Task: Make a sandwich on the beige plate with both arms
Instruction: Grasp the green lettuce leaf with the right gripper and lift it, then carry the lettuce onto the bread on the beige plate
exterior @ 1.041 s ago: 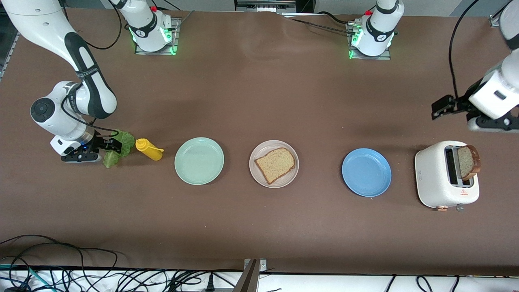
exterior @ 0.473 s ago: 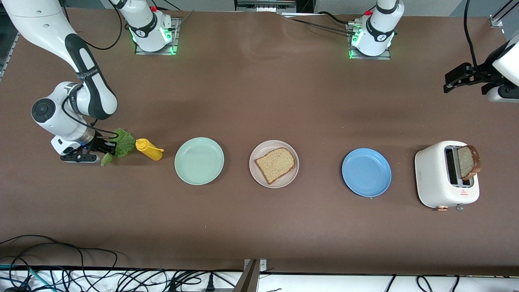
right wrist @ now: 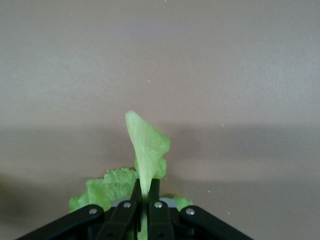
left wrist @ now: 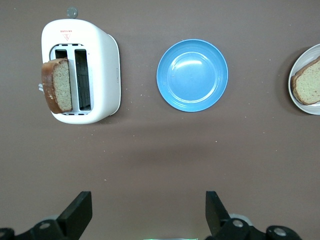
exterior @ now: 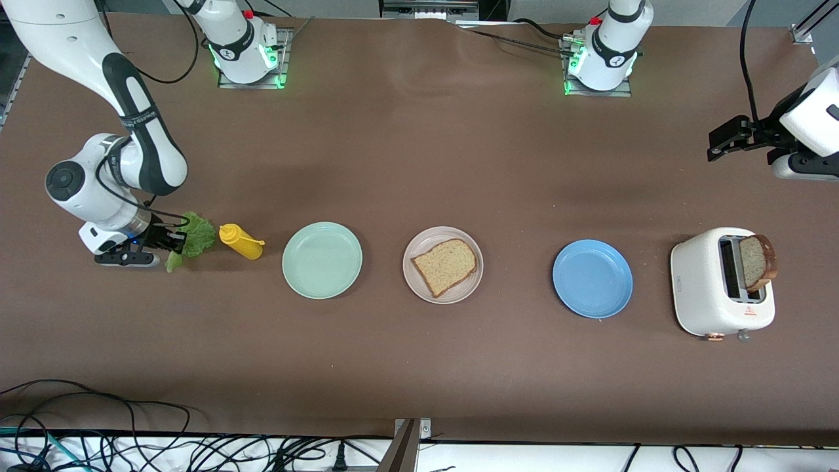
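The beige plate (exterior: 468, 285) lies mid-table with one slice of brown-crusted bread (exterior: 446, 264) on it. A second slice (exterior: 759, 262) stands in the white toaster (exterior: 711, 288). My right gripper (exterior: 172, 242) is low at the right arm's end of the table, shut on the ruffled green lettuce leaf (exterior: 196, 235). In the right wrist view the lettuce leaf (right wrist: 146, 142) sticks out past the shut right gripper (right wrist: 145, 187). My left gripper (exterior: 724, 137) hangs open and holds nothing, over bare table near the toaster (left wrist: 105, 65). The left wrist view shows the open left gripper (left wrist: 147, 202) over bare tabletop.
A yellow mustard bottle (exterior: 239, 241) lies right beside the lettuce. A mint-green plate (exterior: 322, 260) sits between the bottle and the beige plate. A blue plate (exterior: 592, 278) sits between the beige plate and the toaster. Cables run along the table edge nearest the camera.
The right gripper has shut on the lettuce. The left arm swung away from the toaster toward the bases' side, still open.
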You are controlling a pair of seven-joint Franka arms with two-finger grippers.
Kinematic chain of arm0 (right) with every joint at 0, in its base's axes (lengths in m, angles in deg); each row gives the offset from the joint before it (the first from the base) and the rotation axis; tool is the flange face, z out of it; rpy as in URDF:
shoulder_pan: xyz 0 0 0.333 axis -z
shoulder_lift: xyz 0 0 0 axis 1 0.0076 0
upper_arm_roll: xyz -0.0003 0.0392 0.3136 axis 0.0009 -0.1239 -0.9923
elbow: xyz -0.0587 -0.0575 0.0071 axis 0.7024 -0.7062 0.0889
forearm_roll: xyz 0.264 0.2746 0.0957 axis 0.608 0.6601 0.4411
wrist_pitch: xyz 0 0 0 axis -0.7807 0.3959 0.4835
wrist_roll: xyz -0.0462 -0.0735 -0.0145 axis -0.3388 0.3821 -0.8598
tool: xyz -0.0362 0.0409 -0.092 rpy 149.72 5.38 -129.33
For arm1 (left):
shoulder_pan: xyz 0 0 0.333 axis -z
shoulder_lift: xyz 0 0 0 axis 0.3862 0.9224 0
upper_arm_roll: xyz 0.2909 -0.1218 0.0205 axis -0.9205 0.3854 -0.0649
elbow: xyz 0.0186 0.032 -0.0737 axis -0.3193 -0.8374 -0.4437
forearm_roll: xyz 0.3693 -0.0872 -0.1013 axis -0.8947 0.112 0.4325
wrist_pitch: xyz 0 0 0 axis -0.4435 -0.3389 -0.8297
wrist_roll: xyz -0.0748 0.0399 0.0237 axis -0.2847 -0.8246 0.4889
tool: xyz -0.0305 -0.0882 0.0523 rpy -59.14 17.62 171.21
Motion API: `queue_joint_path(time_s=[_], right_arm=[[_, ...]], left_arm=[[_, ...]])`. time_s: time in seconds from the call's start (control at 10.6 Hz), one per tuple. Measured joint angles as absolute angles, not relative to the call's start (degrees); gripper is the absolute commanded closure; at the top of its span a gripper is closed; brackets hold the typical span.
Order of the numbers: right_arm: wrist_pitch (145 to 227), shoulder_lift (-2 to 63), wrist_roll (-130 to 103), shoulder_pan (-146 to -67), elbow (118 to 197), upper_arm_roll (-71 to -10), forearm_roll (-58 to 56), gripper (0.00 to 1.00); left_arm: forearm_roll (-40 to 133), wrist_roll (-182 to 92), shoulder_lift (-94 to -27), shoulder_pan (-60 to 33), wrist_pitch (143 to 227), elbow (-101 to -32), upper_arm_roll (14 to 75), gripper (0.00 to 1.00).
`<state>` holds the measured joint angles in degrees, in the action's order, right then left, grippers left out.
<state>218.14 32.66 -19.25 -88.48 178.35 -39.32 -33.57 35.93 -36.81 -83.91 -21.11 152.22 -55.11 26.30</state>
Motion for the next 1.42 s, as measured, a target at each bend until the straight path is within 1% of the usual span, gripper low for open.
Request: queue_joint_path(time_s=[0.47, 0.66, 0.76, 0.95, 1.14, 1.23, 1.42], right_arm=[[185.4, 30.5, -18.7, -88.9, 157.2, -39.9, -33.6, 1.00], [175.7, 30.3, -13.9, -91.5, 150.2, -40.2, -33.6, 1.00], [172.8, 30.2, -11.0, -93.5, 147.8, -40.3, -33.6, 1.00], [169.4, 30.2, -3.8, -96.6, 144.8, -41.6, -33.3, 1.00], [168.1, 30.3, 9.6, -99.6, 142.7, -45.2, -33.1, 1.00], [169.0, 30.5, 18.2, -101.6, 142.5, -47.3, -32.9, 1.00], [175.2, 32.0, 33.8, -106.4, 142.5, -49.6, -31.0, 1.00]], left_arm=[[36.0, -36.8, -83.0, -21.6, 152.5, -54.8, 26.3, 0.00], [36.5, -37.0, -83.0, -21.7, 152.8, -54.7, 26.3, 0.00], [37.3, -37.0, -83.0, -21.9, 152.9, -54.7, 26.2, 0.00], [37.9, -37.0, -82.9, -22.5, 152.9, -54.7, 26.2, 0.00], [37.9, -37.0, -82.9, -22.7, 153.0, -54.7, 26.2, 0.00], [37.9, -37.0, -82.9, -22.8, 153.0, -54.7, 26.2, 0.00], [37.9, -37.0, -82.9, -22.8, 153.0, -54.7, 26.1, 0.00]])
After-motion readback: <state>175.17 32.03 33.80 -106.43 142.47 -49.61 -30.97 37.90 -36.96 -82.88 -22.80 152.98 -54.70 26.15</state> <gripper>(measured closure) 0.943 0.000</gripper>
